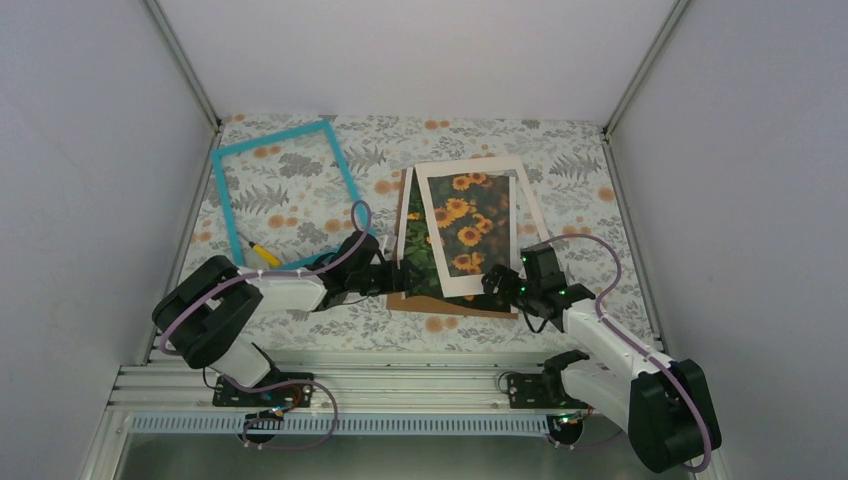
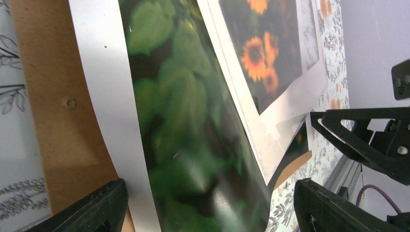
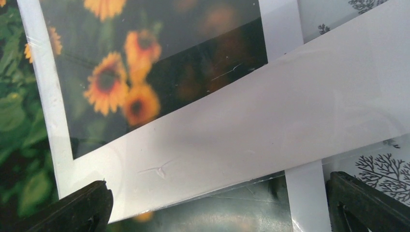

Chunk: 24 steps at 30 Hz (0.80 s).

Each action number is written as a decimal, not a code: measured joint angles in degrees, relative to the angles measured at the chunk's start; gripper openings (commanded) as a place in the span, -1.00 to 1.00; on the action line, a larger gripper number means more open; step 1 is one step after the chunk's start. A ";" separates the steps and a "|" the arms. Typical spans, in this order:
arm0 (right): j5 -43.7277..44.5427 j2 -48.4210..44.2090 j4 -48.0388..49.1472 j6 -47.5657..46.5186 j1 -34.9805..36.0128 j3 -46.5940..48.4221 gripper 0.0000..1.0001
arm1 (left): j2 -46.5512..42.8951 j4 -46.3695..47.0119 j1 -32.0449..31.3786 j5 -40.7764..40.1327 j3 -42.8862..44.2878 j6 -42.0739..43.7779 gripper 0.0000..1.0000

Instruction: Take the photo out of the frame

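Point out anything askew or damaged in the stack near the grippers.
The cream mat lies skewed over the photo, whose leafy left side sticks out from under it, and the brown backing board shows beneath. The mat's near border has a small crease. The frame lies apart, empty.
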 measured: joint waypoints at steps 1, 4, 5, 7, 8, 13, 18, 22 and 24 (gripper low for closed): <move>0.00 0.00 0.00 -0.04 0.00 0.00 1.00 | 0.66 0.48 0.50 0.55 0.00 -0.04 0.71; 0.00 0.00 0.02 -0.17 0.00 0.00 1.00 | 2.23 1.88 1.95 1.86 0.00 -0.02 0.72; 0.00 0.00 0.02 -0.20 0.00 0.00 1.00 | 2.62 2.23 2.40 2.19 0.04 0.02 0.72; 0.02 0.00 0.04 -0.24 0.00 0.00 1.00 | 3.21 2.54 3.17 2.69 0.20 0.28 0.72; 0.02 0.00 0.11 -0.28 0.00 0.00 1.00 | 3.45 2.58 3.48 2.89 0.50 0.44 0.72; -0.13 0.00 0.22 -0.81 0.00 0.00 1.00 | 4.24 2.54 4.15 3.43 2.62 1.60 0.73; -0.59 -0.42 0.02 -1.31 0.00 0.00 1.00 | 4.31 2.49 4.15 4.15 3.02 2.10 0.73; -0.92 -2.03 -0.59 -1.57 0.00 0.04 1.00 | 3.65 2.47 4.13 4.55 2.99 2.08 0.73; -1.01 -2.40 -1.05 -1.77 0.00 0.26 1.00 | 2.60 2.47 4.02 4.70 2.89 2.08 0.73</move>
